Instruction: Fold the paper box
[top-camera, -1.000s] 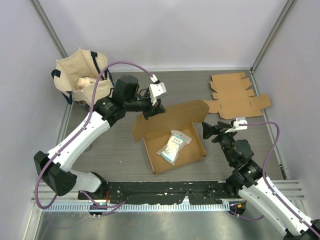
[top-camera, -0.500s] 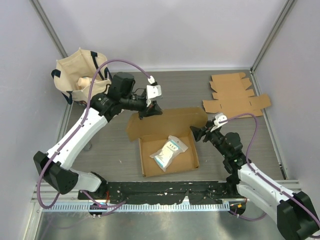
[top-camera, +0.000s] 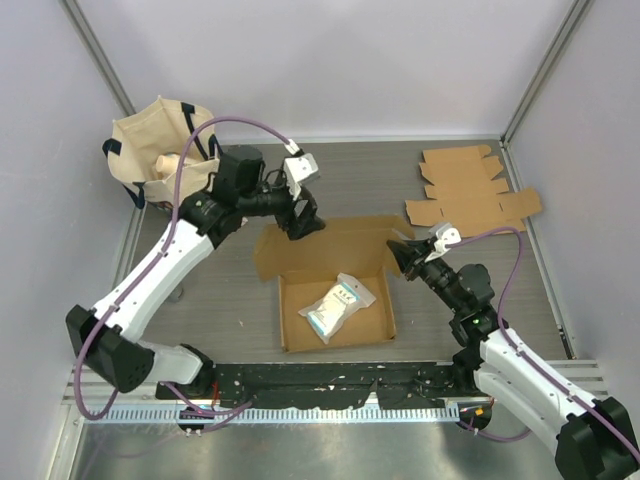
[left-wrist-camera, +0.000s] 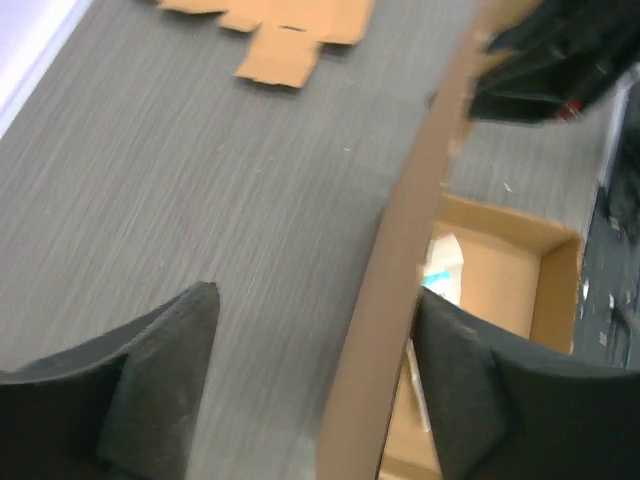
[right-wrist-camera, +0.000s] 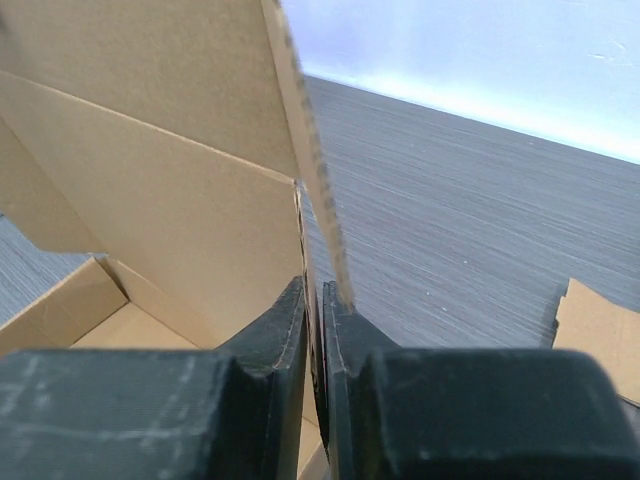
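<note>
Centrally on the grey worktop (top-camera: 370, 175) sits the paper box (top-camera: 375, 322), its tray open upward with a white packet (top-camera: 338, 305) lying inside. The box's lid (top-camera: 340, 240) rises from the far edge of the tray, with a side flap at each end.

The left hand (top-camera: 303, 226) hangs over the lid's far edge, towards its left end. In the left wrist view its fingers (left-wrist-camera: 160, 380) stand wide apart, with the lid's thin brown edge (left-wrist-camera: 395, 290) running up between them, much closer to the finger on the right of that view. Whether the edge touches that finger cannot be told through the blur.

The right hand (top-camera: 398, 250) is at the box's far right corner. Its own camera shows the two fingers (right-wrist-camera: 270, 335) drawn narrow, pinching a thin cardboard panel edge-on, with the broad brown face of the box (right-wrist-camera: 150, 200) to the left.

A flat cardboard blank (top-camera: 470, 190) lies well apart at the far right of the worktop, and a tote bag (top-camera: 150, 150) stands at the far left corner.
</note>
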